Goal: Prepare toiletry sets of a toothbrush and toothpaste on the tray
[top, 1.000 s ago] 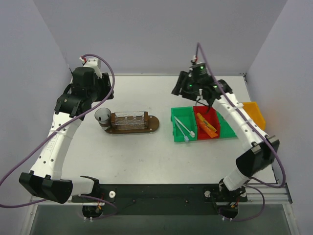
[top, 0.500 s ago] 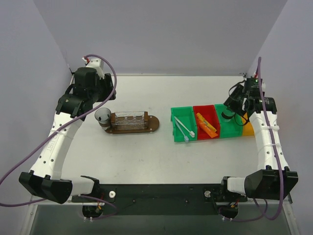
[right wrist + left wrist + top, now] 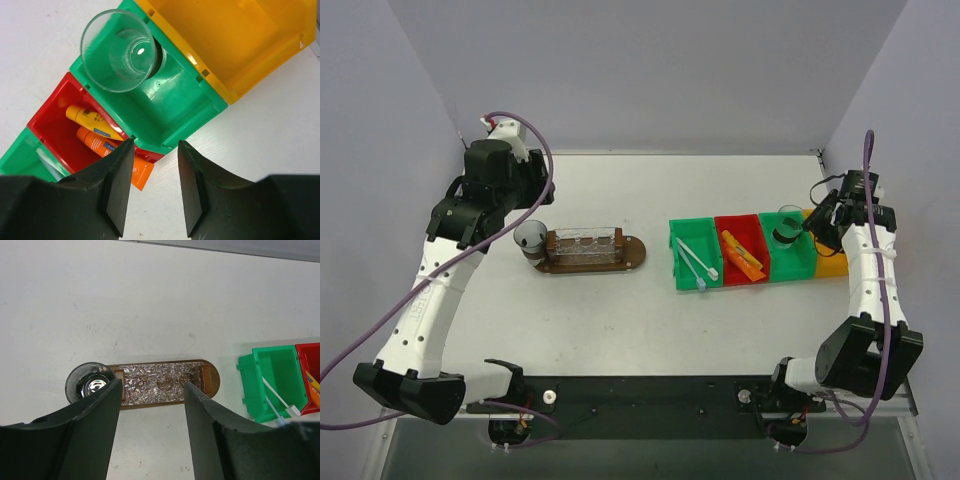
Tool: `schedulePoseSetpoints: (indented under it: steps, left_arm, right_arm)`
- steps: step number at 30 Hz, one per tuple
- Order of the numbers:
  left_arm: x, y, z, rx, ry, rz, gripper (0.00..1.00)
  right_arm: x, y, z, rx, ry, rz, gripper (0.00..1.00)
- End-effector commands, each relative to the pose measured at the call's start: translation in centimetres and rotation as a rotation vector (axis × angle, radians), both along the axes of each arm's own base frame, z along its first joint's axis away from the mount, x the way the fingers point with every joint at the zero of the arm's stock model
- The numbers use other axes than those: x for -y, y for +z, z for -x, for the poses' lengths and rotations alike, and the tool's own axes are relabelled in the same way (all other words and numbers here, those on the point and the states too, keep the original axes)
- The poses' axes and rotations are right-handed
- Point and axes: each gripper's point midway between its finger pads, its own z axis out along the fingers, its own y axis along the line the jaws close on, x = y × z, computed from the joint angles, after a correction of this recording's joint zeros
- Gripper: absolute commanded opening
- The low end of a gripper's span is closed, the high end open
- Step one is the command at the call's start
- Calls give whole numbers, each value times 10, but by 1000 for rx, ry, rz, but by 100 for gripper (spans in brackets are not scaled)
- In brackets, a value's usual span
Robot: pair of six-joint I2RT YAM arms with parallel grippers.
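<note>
Left jaws and right jaws part open, empty; right jaws should centre on the cup [image 3: 118, 50], upper left, before closing

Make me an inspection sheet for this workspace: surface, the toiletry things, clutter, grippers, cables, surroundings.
Surface: white table, faint scuffs.
Job's things: toothbrushes in the left green bin; orange toothpaste tubes in the red bin; tray carries only a clear rack and a cup, no set yet.
Clutter: single cup upright in the right green bin; yellow bin, visible part empty.
Grippers: left gripper open above the tray; right gripper open over the bins, holding nothing.
Cables: purple cables loop along both arms, none across tray or bins.
Surroundings: plain grey walls; nothing else seen.
</note>
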Motion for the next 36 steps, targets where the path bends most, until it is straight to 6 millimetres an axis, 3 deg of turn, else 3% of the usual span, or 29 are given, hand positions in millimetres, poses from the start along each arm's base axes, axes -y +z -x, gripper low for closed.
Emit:
schedulePoseSetpoints:
  steps: [1,18,22,31,36]
  left_arm:
    - [-3,22,5,75,11,26,62]
    - [-10,23,-4,77,46,24,63]
    - [-13,22,-6,75,56,17,63]
    - [-11,18,-12,59,55,19,63]
    - [-10,17,-14,54,56,22,63]
  right_arm:
    - [15,-17,-12,-3,-31,-2,36]
    - [34,-62,-63,-6,-109,-82,31]
    - [36,-63,-73,3,-119,-88,30]
    - [36,-78,-76,-28,-122,-102,24]
    - [31,-80,-74,-33,-121,-104,14]
